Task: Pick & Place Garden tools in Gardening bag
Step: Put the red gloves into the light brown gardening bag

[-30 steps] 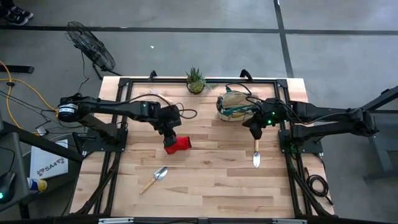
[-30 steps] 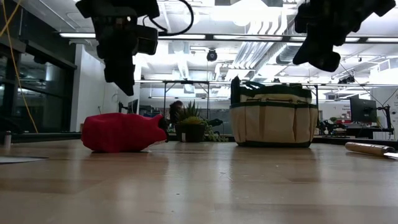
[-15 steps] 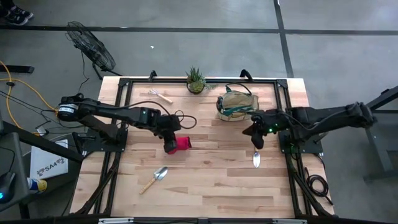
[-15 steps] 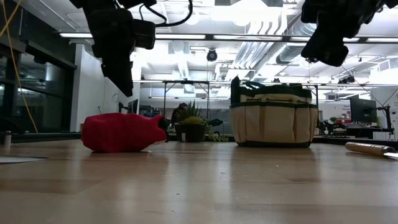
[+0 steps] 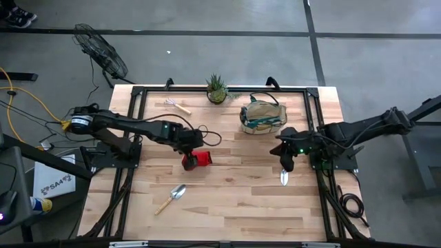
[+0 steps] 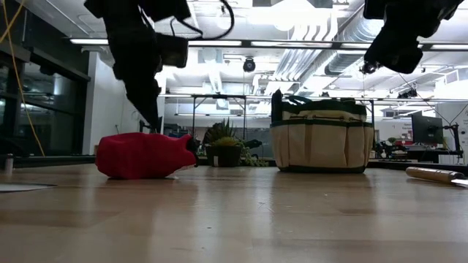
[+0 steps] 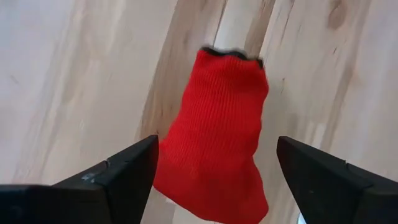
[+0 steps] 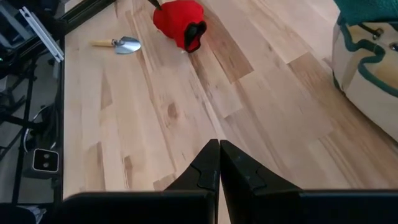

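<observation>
- Left tool (image 7: 211,171) hangs wide open, empty, straddling the red glove (image 7: 217,130) directly beneath; the glove's long axis runs away between its fingers.
- Right tool (image 8: 219,163), closed and empty, is farther off.

Ribbed, matt red knitted cloth glove (image 7: 214,140) on pale, smooth-grained wooden plank table (image 5: 234,200); tan canvas bag with green fabric trim (image 6: 319,139); shiny silver metal trowel blade (image 8: 127,44).

I see the red glove (image 5: 199,160) lying flat, well left of the tan gardening bag (image 5: 261,117); one trowel (image 5: 283,172) lies below the bag.
</observation>
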Controlling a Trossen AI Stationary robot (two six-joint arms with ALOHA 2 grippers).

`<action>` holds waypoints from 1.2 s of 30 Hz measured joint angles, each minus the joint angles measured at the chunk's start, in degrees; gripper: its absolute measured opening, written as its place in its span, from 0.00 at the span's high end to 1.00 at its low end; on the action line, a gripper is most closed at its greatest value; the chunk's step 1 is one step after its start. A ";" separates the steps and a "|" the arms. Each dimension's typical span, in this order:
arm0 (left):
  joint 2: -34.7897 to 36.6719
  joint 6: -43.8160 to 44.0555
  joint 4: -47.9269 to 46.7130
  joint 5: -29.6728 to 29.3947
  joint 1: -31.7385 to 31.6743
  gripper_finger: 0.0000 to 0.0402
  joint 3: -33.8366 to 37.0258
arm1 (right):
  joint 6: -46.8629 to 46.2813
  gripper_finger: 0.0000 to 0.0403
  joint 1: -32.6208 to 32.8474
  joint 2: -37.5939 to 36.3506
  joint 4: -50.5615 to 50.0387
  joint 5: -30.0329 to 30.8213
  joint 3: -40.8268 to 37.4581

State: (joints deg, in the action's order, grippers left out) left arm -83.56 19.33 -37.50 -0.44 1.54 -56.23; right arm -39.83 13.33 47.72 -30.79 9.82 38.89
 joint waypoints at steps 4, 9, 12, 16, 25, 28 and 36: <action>-2.66 -0.02 0.19 0.17 0.00 0.20 0.00 | -1.56 0.99 1.57 0.00 -0.44 1.57 0.00; -4.82 -1.03 0.38 1.45 0.00 0.20 -0.02 | -2.70 0.99 3.17 0.00 -0.57 2.23 0.00; -6.14 -1.55 0.05 1.89 0.00 0.20 -0.02 | -3.62 0.99 3.72 0.00 -0.63 2.28 0.00; -8.00 -1.71 0.63 4.11 0.00 0.20 -0.02 | -3.69 0.99 4.35 0.00 -0.76 2.76 0.00; -11.09 -1.66 1.72 5.47 -0.02 0.22 -0.07 | -3.93 0.99 4.85 0.00 -1.28 3.75 0.00; -11.20 -1.55 1.69 5.48 -0.02 0.28 -0.07 | -4.11 0.99 4.85 0.00 -1.61 3.71 0.00; -11.20 -0.83 1.97 6.09 -0.02 0.59 -0.07 | -4.09 0.99 4.85 0.00 -1.97 3.57 0.00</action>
State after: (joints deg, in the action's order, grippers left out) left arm -94.76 18.49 -35.53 5.65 1.52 -56.29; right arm -43.92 18.17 47.72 -32.75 13.39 38.89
